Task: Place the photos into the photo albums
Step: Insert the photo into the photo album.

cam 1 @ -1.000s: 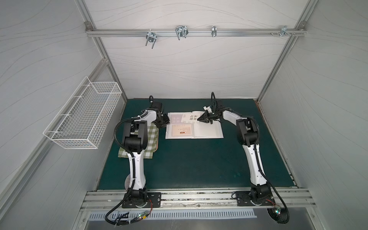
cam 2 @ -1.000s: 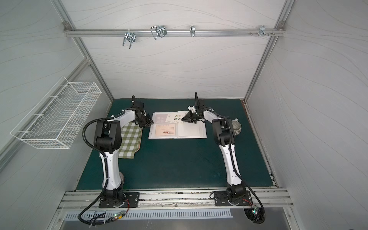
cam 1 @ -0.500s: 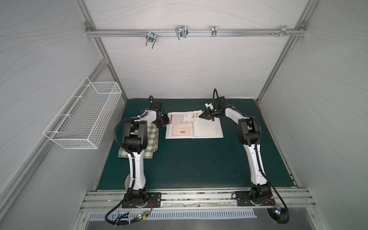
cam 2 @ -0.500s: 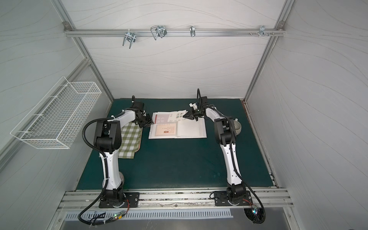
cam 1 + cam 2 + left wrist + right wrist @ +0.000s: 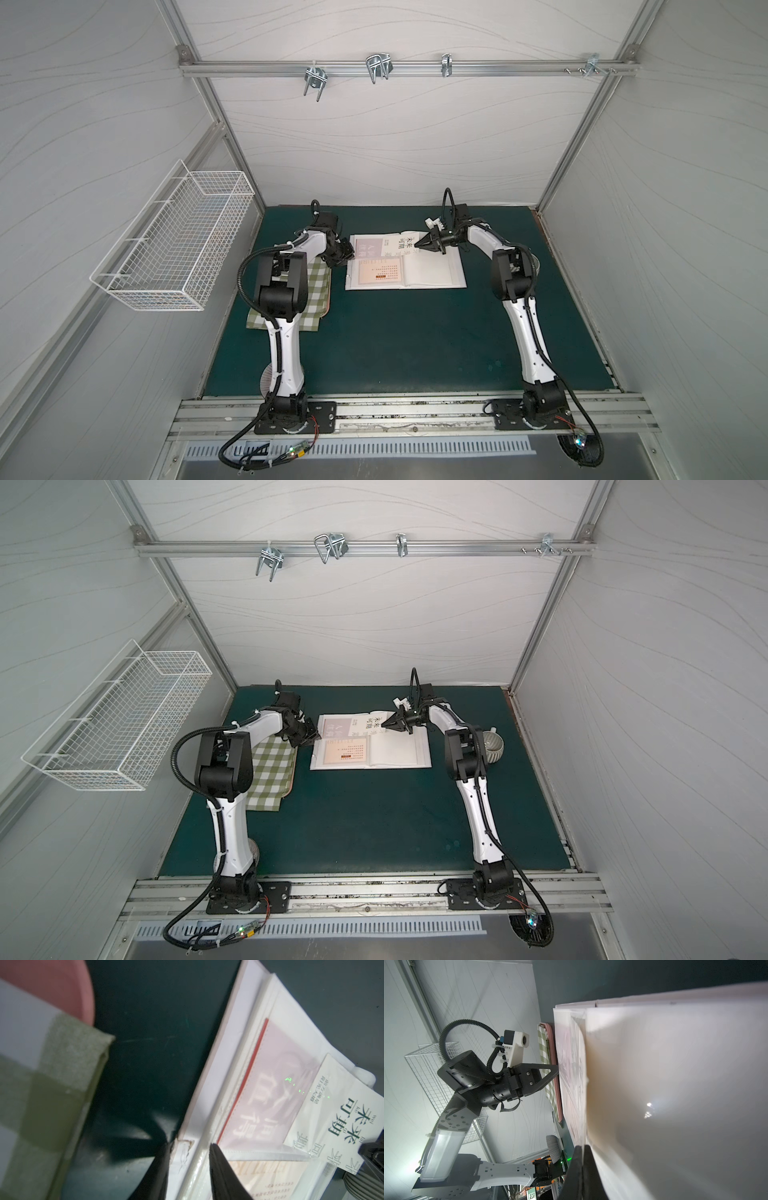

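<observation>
1. A white card (image 5: 408,242) with black characters hangs tilted over the far end of the open photo album (image 5: 436,272). It sits just above the spine, with one end reaching over the left page. Whether that end sits inside a sleeve cannot be told.
2. The right gripper (image 5: 419,246) pinches the card's edge nearest the album's right page, its jaws pressed together on the paper.
3. On the album's left page, a red card (image 5: 276,1084) with white characters lies in the far sleeve, paled by the plastic. A cream card (image 5: 380,272) with small text lies in the near sleeve.
4. The left gripper (image 5: 349,253) sits at the album's left edge with its jaws standing apart. One fingertip (image 5: 164,1159) is at the outer rim of the cover and the other is over the clear sleeve. Whether they press down cannot be told.
5. A checked cloth (image 5: 318,282), green and white, lies just left of the album, on top of a pink flat item (image 5: 52,985).
6. A ribbed cup (image 5: 493,746) stands right of the album, beyond the right arm (image 5: 461,754), and is seen in a top view.
7. The album rests on a dark green mat (image 5: 395,340). A wire basket (image 5: 178,241) hangs on the wall well to the album's left.
</observation>
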Motion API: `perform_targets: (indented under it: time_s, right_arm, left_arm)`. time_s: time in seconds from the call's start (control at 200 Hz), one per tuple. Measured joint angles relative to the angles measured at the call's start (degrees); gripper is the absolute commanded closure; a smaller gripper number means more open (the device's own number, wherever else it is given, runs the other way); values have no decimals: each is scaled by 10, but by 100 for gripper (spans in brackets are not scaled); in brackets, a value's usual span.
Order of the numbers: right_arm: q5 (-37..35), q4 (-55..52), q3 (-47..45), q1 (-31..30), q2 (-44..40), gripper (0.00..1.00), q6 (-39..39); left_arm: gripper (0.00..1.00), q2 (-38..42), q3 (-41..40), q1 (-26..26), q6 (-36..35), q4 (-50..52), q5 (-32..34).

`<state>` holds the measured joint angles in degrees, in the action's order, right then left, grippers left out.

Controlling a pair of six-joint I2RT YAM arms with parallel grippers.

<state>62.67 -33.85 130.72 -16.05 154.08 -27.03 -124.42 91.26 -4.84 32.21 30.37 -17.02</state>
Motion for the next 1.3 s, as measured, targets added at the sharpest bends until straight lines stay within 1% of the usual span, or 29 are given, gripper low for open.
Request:
perform_targets:
  time_s: [0.15, 0.39, 0.47, 0.775, 1.165, 1.3]
  right_arm:
    - [4, -16, 31, -7, 18, 100, 12]
    - [0, -11, 65, -23, 33, 100, 9]
    - [-5, -1, 74, -31, 42, 100, 1]
    - [-40, 29, 73, -63, 48, 100, -18]
    - [-69, 63, 72, -77, 48, 100, -56]
    - [-76, 73, 72, -83, 48, 98, -69]
  left_arm:
    - [64, 0, 0, 8, 5, -2, 0]
    - [64, -5, 10, 22, 11, 2, 2]
    - [64, -14, 20, 23, 17, 1, -7]
    - [64, -28, 37, 22, 28, -3, -23]
    - [65, -33, 43, 19, 34, -4, -23]
    - [65, -33, 43, 19, 36, -4, -23]
